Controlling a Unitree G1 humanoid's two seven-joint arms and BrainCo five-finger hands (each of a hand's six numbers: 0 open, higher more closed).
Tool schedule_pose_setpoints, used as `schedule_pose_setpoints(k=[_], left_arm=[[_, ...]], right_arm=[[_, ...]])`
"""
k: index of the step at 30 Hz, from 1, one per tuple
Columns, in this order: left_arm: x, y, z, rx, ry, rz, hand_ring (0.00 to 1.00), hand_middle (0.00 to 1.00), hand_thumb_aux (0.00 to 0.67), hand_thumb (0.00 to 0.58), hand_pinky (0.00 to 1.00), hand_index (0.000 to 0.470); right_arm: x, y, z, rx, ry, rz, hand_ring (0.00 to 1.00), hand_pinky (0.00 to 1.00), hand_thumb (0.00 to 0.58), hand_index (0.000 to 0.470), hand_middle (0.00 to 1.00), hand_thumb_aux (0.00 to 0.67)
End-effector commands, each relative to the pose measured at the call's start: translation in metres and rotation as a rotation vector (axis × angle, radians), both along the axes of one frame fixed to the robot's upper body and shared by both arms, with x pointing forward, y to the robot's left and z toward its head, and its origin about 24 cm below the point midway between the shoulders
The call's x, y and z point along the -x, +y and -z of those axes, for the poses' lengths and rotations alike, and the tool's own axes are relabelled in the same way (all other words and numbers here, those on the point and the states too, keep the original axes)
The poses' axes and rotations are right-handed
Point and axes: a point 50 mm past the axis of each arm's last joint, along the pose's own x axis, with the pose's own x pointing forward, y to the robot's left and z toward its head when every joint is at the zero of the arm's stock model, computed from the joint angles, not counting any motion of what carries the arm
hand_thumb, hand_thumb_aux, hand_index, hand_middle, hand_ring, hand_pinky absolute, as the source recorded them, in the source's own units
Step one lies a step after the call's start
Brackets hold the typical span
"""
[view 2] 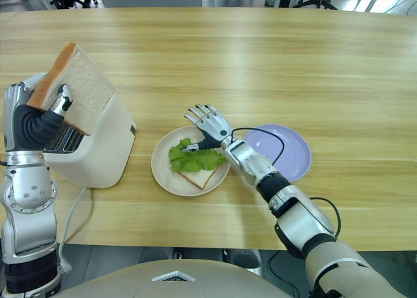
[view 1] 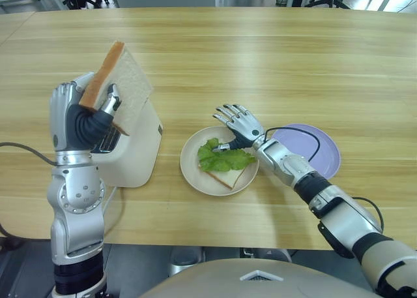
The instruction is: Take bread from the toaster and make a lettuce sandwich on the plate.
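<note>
Pale wooden table (view 1: 260, 57) runs across the whole scene, with office chairs behind its far edge. On its near left side the left hand (view 1: 85, 119) is raised, fingers curled around the lower edge of a bread slice (view 1: 127, 83), which tilts up just above the toaster (view 1: 140, 151). The right hand (view 1: 240, 123) hangs over the right rim of the beige plate (view 1: 195, 174), fingers spread wide and holding nothing. Just beside its thumb, the lettuce (view 1: 221, 159) lies on a bottom slice (view 1: 231, 178) in that plate. A purple plate (view 1: 326, 154) sits just to the right, behind the right forearm.
</note>
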Motion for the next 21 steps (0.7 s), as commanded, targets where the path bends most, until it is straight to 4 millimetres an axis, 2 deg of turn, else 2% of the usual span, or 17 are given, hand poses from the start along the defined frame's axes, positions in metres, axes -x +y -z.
schedule_pose_setpoints(k=[1, 4, 6, 10, 14, 17, 21], left_arm=[[0.004, -0.03, -0.013, 0.114, -0.028, 0.22, 1.0, 1.0, 0.67, 0.58, 1.0, 0.46], [-0.005, -0.054, -0.003, 0.213, 0.045, 0.375, 1.0, 1.0, 0.67, 0.58, 1.0, 0.46], [-0.011, -0.065, 0.007, 0.256, 0.089, 0.415, 1.0, 1.0, 0.67, 0.58, 1.0, 0.46], [-0.021, -0.093, 0.041, 0.371, 0.215, 0.497, 1.0, 1.0, 0.67, 0.58, 1.0, 0.46], [-0.027, -0.111, 0.079, 0.47, 0.349, 0.519, 1.0, 1.0, 0.67, 0.58, 1.0, 0.46], [-0.029, -0.12, 0.107, 0.478, 0.441, 0.511, 1.0, 1.0, 0.67, 0.58, 1.0, 0.46], [-0.028, -0.135, 0.136, 0.498, 0.536, 0.514, 1.0, 1.0, 0.67, 0.58, 1.0, 0.46]], right_arm=[[0.009, -0.018, -0.022, -0.131, -0.031, 0.013, 0.0, 0.0, 0.0, 0.0, 0.0, 0.0], [0.028, -0.038, -0.037, -0.317, -0.036, 0.028, 0.0, 0.0, 0.0, 0.0, 0.0, 0.0], [0.039, -0.048, -0.042, -0.396, -0.039, 0.037, 0.0, 0.0, 0.0, 0.0, 0.0, 0.0], [0.069, -0.065, -0.038, -0.537, 0.019, 0.028, 0.0, 0.0, 0.0, 0.0, 0.0, 0.0], [0.093, -0.078, -0.027, -0.544, 0.033, 0.022, 0.0, 0.0, 0.0, 0.0, 0.0, 0.0], [0.1, -0.088, -0.021, -0.53, 0.015, 0.056, 0.0, 0.0, 0.0, 0.0, 0.0, 0.0], [0.111, -0.087, -0.022, -0.489, -0.053, 0.015, 0.0, 0.0, 0.0, 0.0, 0.0, 0.0]])
